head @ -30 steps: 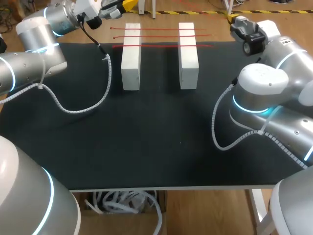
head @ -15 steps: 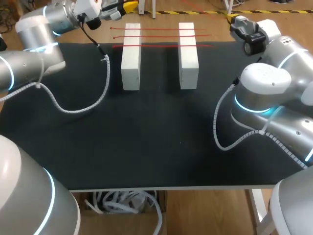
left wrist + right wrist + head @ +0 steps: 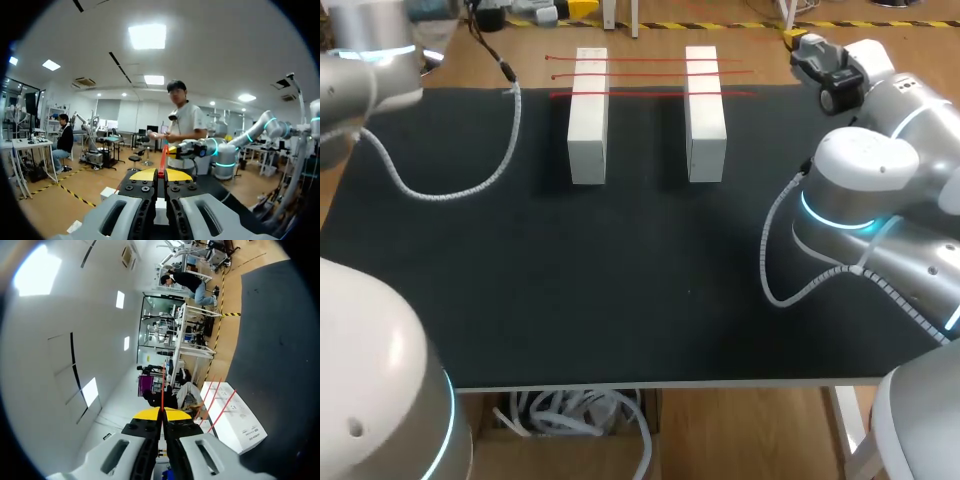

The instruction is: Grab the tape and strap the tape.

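The left gripper has its two fingers pressed together on a red tape, which stands out ahead of the yellow tips and runs toward the other arm's yellow tip; the right gripper is likewise closed, with a thin red line pinched in the seam between its fingers and running straight out ahead of them; I cannot see outright whether the two hold opposite ends of one piece, but it reads that way, since each length points toward the other arm; both grippers hang past the far edge of the table, well apart, one toward each far corner; off to one side of the right fingers lie two white blocks, side by side, with three more red strips laid across both, none touched by either gripper; I judge the grabbing done and the strapping in hand; the next move calls for bringing the two ends together, or carrying the held piece down over the blocks, without letting the thin tape slide out of either pinch; too hard a pull between the arms could tug it free, so they should travel together with the piece only lightly taut.
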You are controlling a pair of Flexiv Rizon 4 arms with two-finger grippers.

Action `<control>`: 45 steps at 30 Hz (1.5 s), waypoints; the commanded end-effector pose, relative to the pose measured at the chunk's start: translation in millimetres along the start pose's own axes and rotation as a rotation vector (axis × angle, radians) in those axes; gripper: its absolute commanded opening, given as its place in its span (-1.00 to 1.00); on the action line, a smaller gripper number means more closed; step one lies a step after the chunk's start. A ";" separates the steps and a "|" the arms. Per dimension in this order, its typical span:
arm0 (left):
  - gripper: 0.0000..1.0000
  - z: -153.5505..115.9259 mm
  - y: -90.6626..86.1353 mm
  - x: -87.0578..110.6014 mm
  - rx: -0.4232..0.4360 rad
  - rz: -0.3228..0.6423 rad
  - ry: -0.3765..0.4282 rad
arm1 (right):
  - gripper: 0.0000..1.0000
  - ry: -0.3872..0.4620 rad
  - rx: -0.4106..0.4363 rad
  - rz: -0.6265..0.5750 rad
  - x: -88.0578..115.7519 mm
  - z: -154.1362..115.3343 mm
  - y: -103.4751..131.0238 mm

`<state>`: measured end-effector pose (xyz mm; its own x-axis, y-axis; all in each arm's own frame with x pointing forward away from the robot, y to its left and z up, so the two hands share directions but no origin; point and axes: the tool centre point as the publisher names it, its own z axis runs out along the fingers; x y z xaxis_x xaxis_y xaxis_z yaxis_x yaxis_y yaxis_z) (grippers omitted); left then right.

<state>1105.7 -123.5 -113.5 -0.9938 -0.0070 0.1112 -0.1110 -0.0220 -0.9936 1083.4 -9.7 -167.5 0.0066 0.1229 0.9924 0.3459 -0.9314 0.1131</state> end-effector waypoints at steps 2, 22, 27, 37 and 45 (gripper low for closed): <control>-1.00 3.2 -8.1 10.4 -0.447 -0.101 -0.206 | -1.00 0.002 0.008 -0.017 -0.8 -1.3 1.2; -1.00 5.8 -15.6 16.1 -1.338 0.013 -0.261 | -1.00 -0.010 0.029 -0.036 -1.9 -0.2 -0.4; -1.00 -0.5 -19.6 20.0 -1.457 0.027 -0.208 | -1.00 -0.010 0.029 -0.036 -1.9 -0.2 -0.4; -1.00 7.3 -28.4 22.1 -1.366 0.028 -0.113 | -1.00 -0.010 0.029 -0.036 -1.9 -0.2 -0.4; -1.00 33.6 -27.9 14.8 -1.188 0.039 -0.079 | -1.00 -0.010 0.029 -0.036 -1.9 -0.2 -0.4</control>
<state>1084.8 -148.9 -81.9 -0.9982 -0.0602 0.0021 -0.0548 0.8934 -0.4458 1082.5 -9.3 -169.1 0.0025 0.1587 0.9873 0.3723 -0.9165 0.1464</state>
